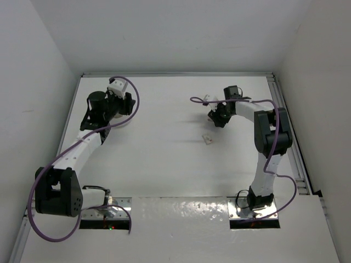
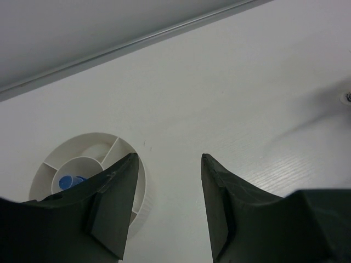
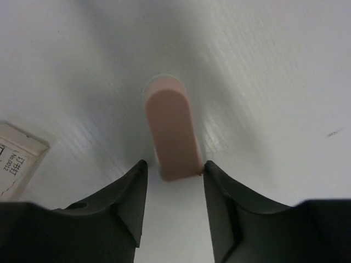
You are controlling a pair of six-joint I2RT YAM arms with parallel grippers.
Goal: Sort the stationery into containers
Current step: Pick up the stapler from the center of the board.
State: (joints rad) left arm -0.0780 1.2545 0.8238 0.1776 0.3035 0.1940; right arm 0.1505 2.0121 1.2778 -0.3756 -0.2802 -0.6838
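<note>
The pink eraser (image 3: 170, 134) lies on the white table, its near end between my right gripper's (image 3: 174, 170) open jaws. It touches the right fingertip, with a gap at the left one. In the top view this gripper (image 1: 219, 118) points down just right of the table's centre. The round white bowl (image 2: 93, 143) has inner dividers and holds a small blue-capped item (image 2: 68, 181) in its centre cup. My left gripper (image 2: 167, 159) is open and empty, its left finger over the bowl's right rim. In the top view the left gripper (image 1: 118, 107) hides the bowl.
A small white labelled block (image 3: 13, 164) lies just left of the right gripper and also shows in the top view (image 1: 208, 139). The back wall's rail (image 2: 164, 35) runs behind the bowl.
</note>
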